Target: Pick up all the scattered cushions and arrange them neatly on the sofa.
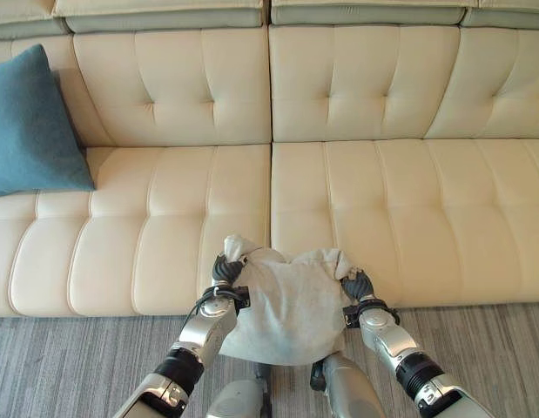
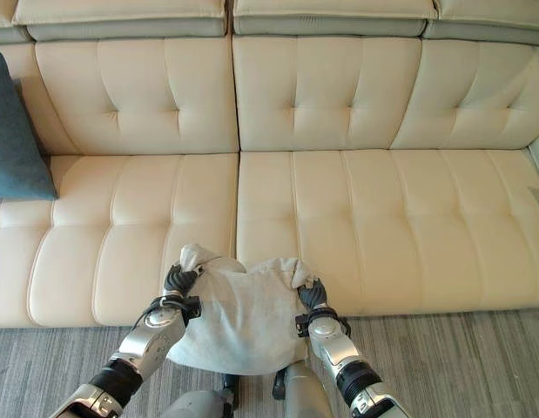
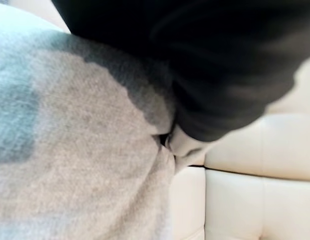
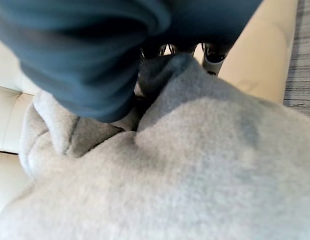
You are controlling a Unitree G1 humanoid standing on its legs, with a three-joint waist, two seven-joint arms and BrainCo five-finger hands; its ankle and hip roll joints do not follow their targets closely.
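The pale grey, soft fabric cushion (image 1: 286, 300) hangs between both hands at the front edge of the cream tufted leather sofa (image 1: 408, 218), its top over the seat seam and its lower part sagging toward the grey striped carpet (image 1: 77, 366). The left hand (image 1: 226, 270) and the right hand (image 1: 357, 283) each pinch an upper corner of it. The risk, as I judge it, is a corner slipping free (only bunched cloth is gripped), dropping it off the seat. A teal square cushion (image 1: 30, 122) leans against the backrest at far left.
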